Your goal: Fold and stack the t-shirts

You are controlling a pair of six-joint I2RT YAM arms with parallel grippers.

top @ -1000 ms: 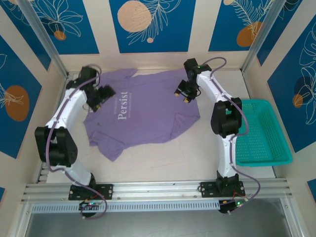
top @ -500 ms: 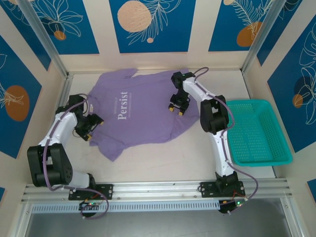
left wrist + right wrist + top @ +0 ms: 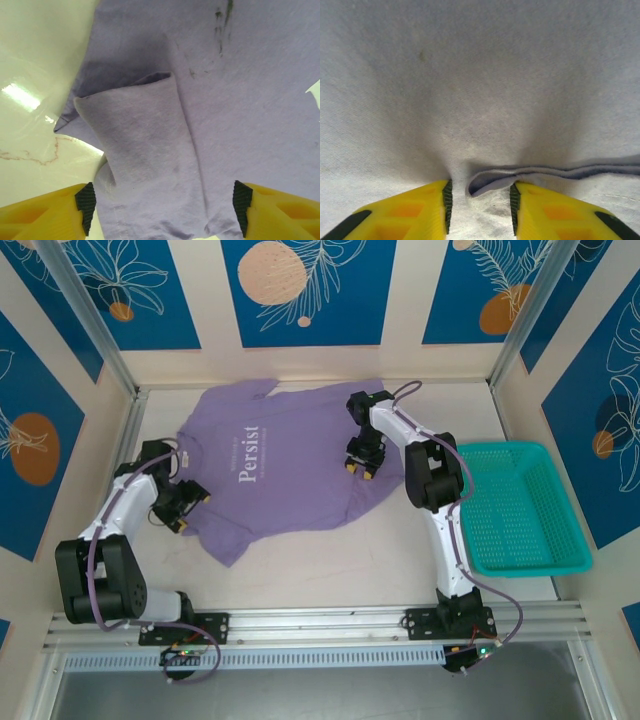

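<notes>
The lavender t-shirt (image 3: 290, 475) lies spread on the table, its white "Persist" lettering facing up. My left gripper (image 3: 183, 505) is low over the shirt's left sleeve. In the left wrist view its jaws (image 3: 163, 207) stand wide open astride the folded-over sleeve cloth (image 3: 145, 145), and both pads are clear of it. My right gripper (image 3: 360, 466) presses down on the shirt's right side. Its jaws (image 3: 481, 205) are narrow but open around a small raised fold (image 3: 492, 181) of fabric. That fold touches the right pad (image 3: 514, 202), and a gap remains at the left pad.
A teal mesh basket (image 3: 530, 566) stands at the right of the table, beside the right arm. Bare table (image 3: 330, 560) lies between the shirt and the arm bases. Patterned walls close in the back and sides.
The left gripper came from the shirt's upper left down to the left sleeve, and its jaws narrowed a little. The right gripper moved nearer across the shirt, dropped onto it and narrowed round a fold.
</notes>
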